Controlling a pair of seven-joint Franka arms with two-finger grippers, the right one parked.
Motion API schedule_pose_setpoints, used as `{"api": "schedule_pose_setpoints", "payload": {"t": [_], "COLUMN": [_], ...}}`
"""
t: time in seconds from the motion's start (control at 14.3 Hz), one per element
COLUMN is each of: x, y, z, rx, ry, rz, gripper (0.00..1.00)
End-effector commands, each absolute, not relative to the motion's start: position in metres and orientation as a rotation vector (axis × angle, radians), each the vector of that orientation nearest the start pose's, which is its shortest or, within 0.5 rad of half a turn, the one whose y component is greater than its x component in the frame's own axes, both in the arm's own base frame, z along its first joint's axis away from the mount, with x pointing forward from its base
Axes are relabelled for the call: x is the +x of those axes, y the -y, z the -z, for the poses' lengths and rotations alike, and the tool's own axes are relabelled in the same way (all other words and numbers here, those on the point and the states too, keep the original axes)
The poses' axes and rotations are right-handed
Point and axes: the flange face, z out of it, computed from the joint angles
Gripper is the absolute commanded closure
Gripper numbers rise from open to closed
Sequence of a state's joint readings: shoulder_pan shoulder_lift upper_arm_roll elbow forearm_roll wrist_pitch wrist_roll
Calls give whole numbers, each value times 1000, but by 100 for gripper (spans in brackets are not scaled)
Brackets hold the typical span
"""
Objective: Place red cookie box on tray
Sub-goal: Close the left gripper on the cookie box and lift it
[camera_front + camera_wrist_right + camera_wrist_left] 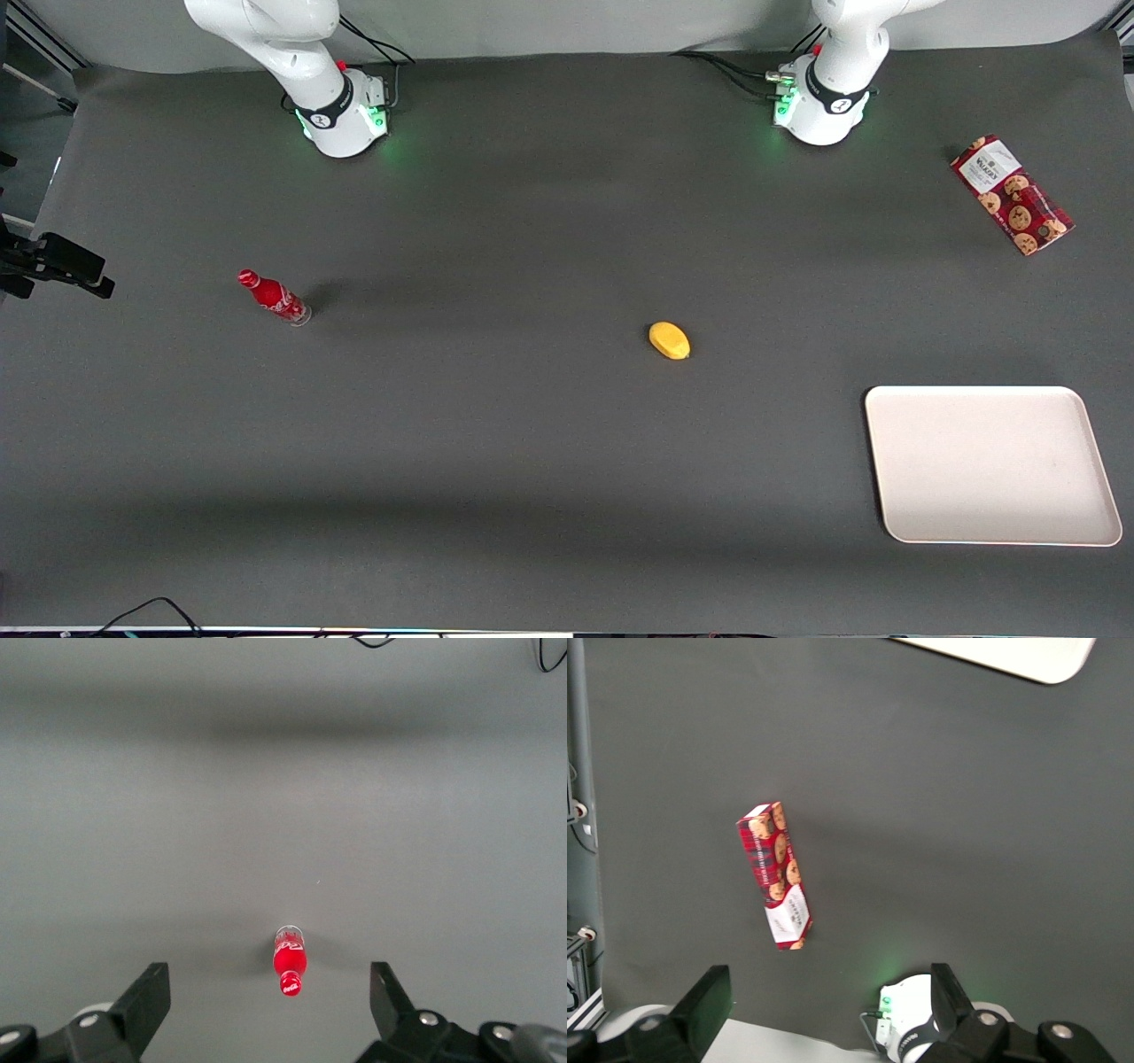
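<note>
From the front, the red cookie box [1012, 194] lies flat on the dark table [532, 425], toward my working arm's end, close to my arm's base [819, 111] and farther from the front camera than everything else on the mat. It sits at a slant, its white label panel at the end farthest from the camera. The tray [992, 523] rests at the same end of the table, much nearer to the camera, well apart from the box, and nothing lies on it. A small yellow fruit [669, 340] sits near the middle of the table, between the two ends. The red bottle [273, 297] is toward the parked arm's end. My pincer does not show here.

Through my own wrist camera, my gripper [828, 1010] hangs high above the mat with its two dark fingers [704, 1005] spread wide and nothing between them. The red cookie box [776, 874] lies on the mat below me, untouched, its cookie print and white label facing up. A rounded corner of the tray [1028, 656] shows, well apart from the box. My arm's white base with its green light [908, 1014] shows between my fingers.

From the parked arm's wrist camera, only the red bottle [290, 961] shows on the mat.
</note>
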State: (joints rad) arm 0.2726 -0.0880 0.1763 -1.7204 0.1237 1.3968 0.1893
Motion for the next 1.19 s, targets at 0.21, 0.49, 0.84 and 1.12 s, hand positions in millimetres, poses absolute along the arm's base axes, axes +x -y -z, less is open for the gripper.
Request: {"api": "schedule_pose_setpoints", "payload": {"t": [0.21, 0.49, 0.84, 1.12], "x": [379, 328, 281, 262], "y": [-336, -395, -392, -368], "z": [-513, -437, -340, -298], "rx": [-3033, -3040, -3055, -3060], "ry": [446, 513, 652, 828], "rz": [-376, -299, -268, -181], "gripper": [0, 0, 0, 0]}}
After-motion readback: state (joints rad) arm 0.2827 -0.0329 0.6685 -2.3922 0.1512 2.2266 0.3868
